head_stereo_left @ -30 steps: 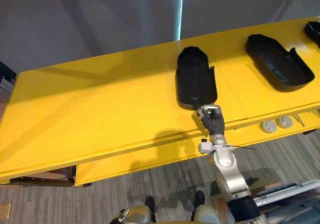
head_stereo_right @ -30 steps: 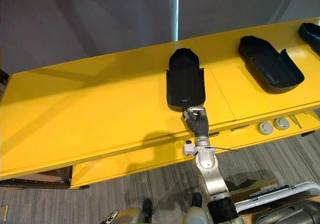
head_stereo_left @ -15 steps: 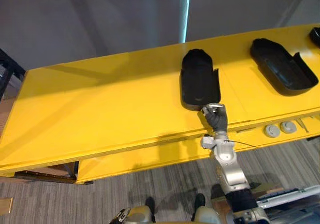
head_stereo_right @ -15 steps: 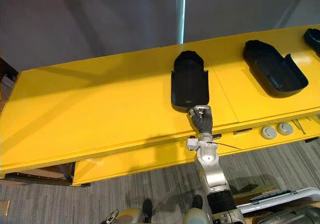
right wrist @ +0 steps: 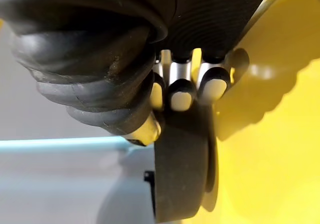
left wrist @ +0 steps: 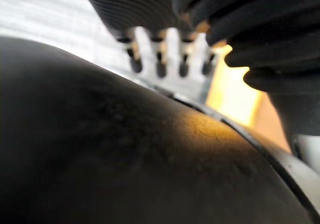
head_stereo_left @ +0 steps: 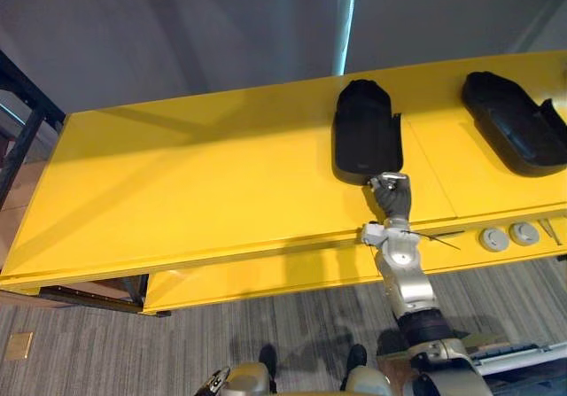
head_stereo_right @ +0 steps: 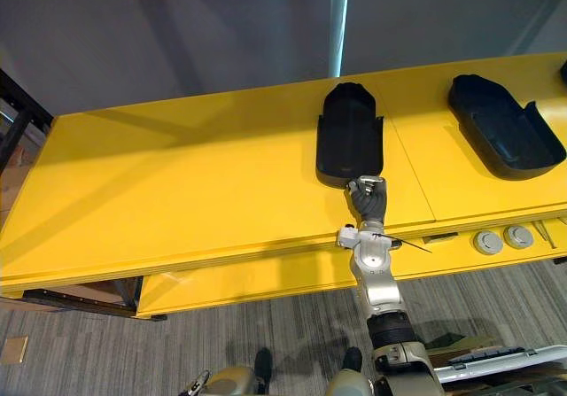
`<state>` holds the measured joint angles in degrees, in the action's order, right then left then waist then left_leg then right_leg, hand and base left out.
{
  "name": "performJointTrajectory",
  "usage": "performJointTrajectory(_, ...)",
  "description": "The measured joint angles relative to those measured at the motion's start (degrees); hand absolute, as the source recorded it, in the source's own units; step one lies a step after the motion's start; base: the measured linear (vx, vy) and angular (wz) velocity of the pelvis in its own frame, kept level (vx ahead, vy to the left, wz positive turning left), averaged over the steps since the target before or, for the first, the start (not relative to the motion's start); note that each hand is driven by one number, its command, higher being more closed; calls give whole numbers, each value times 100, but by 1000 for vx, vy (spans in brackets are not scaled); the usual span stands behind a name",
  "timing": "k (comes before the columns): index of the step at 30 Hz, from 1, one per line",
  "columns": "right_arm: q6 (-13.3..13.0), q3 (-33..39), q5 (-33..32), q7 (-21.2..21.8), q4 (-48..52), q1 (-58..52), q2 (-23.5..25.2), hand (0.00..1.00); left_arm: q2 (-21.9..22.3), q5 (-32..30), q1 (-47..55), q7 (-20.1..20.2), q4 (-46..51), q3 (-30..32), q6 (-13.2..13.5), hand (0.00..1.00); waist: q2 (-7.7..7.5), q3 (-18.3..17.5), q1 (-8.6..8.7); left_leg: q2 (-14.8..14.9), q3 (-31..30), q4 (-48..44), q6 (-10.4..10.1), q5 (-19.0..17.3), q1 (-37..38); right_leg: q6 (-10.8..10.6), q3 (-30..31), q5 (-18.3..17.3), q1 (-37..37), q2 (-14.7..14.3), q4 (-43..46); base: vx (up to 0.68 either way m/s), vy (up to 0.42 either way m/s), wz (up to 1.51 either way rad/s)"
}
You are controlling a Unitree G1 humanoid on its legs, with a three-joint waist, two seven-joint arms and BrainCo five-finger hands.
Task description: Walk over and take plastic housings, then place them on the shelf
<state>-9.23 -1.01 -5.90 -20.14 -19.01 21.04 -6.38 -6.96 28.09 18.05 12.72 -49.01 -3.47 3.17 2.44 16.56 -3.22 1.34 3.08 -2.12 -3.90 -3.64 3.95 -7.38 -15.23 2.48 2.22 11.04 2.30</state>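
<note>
Right wrist view, item 1: the right hand (right wrist: 181,92) has its fingers curled over the near end wall of a black elongated plastic housing (right wrist: 180,184), with the thumb against the other face of that wall. We record this as a closed grip on the housing.

Eye views, item 2: the same housing (head_stereo_right: 349,143) lies flat on the yellow flat table top (head_stereo_left: 195,192), its long axis running near to far. The right hand (head_stereo_right: 368,199) meets it at the near end.

Item 3: a second black plastic housing (head_stereo_left: 516,136) lies well apart to the right, untouched.

Item 4: two round grey discs (head_stereo_right: 488,242) sit on the lower ledge, near right.

Item 5: a black metal frame (head_stereo_left: 27,117) stands at the far left; we cannot tell whether it is the shelf.

Left wrist view, item 6: the left hand (left wrist: 170,58) is idle, fingers relaxed and holding nothing.

Step in hand, by our judgement: sliding the housing into place on the table, still gripped but not lifted. The next move calls for opening the hand. If lifted by one end, the long shell may droop or twist.

View notes: the wrist view supplies the finger contact, and the eye views supply the layout and the spare housing.
</note>
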Motion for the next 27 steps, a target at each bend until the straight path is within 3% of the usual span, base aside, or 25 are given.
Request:
performJointTrajectory(5, -54, 72, 3, -63, -77, 47, 2, 100, -2, -1, 6, 8, 78, 2, 0, 0, -16, 20, -72, -1, -13, -4, 0, 0, -2, 0, -15, -1, 9, 3, 4, 0, 0, 0)
performJointTrajectory(6, -78, 71, 16, -121, -81, 47, 11, 0, -2, -1, 6, 7, 81, 2, 1, 0, -18, 21, -78, -2, -14, -5, 0, 0, -4, -1, -17, -1, 9, 5, 4, 0, 0, 0)
performJointTrajectory(10, -179, 18, 406, -369, 389, -190, 154, 0, -3, -1, 6, -6, 80, 8, 9, 0, -43, 36, -68, 4, -12, -1, 7, -9, -16, 1, -15, -3, 1, -4, -9, 0, 0, 0)
performJointTrajectory(13, -282, -275, 698, -491, 1906, -750, 196, 0, -8, -1, 23, -2, 70, 99, 46, 0, -112, 77, -46, 14, 30, 1, 30, -38, -19, 3, 21, -3, -17, -18, -30, 19, 3, -7)
performJointTrajectory(14, -506, -471, 671, -416, 2502, -900, 185, 0, -45, -2, 48, -3, 57, 116, 68, 0, -169, 110, 4, 14, 65, -5, 32, -60, -13, 3, 88, -3, -29, -23, -34, 8, 5, -11)
performJointTrajectory(18, -860, -844, 261, 335, 3345, -1011, 110, 0, -166, -8, 67, 4, -4, 130, 253, 0, -331, 182, 74, 15, 185, -38, 49, -125, -6, 3, 173, -2, -48, -27, -41, 4, 17, -15)
performJointTrajectory(19, -858, -961, -127, 748, 3436, -1011, 80, 0, -157, -76, 67, 26, -32, 234, 310, 0, -378, 194, 74, 9, 224, -50, 55, -150, -1, 2, 216, -2, -59, -25, -42, 11, 25, -15)
performJointTrajectory(23, -809, -1338, -694, 1508, 3430, -1004, 49, 0, -160, -119, 38, 78, -142, 284, 447, 0, -421, 216, 50, 2, 226, -86, 54, -188, -14, 3, 239, -1, -61, -23, -45, 22, 20, -2)
performJointTrajectory(27, -780, -1999, -928, 1880, 3116, -656, 23, 0, -161, -116, 32, 79, -143, 288, 435, 0, -421, 216, 34, 6, 176, -256, 55, -274, -98, 2, 171, -1, -22, -20, -69, -1, 5, 5)
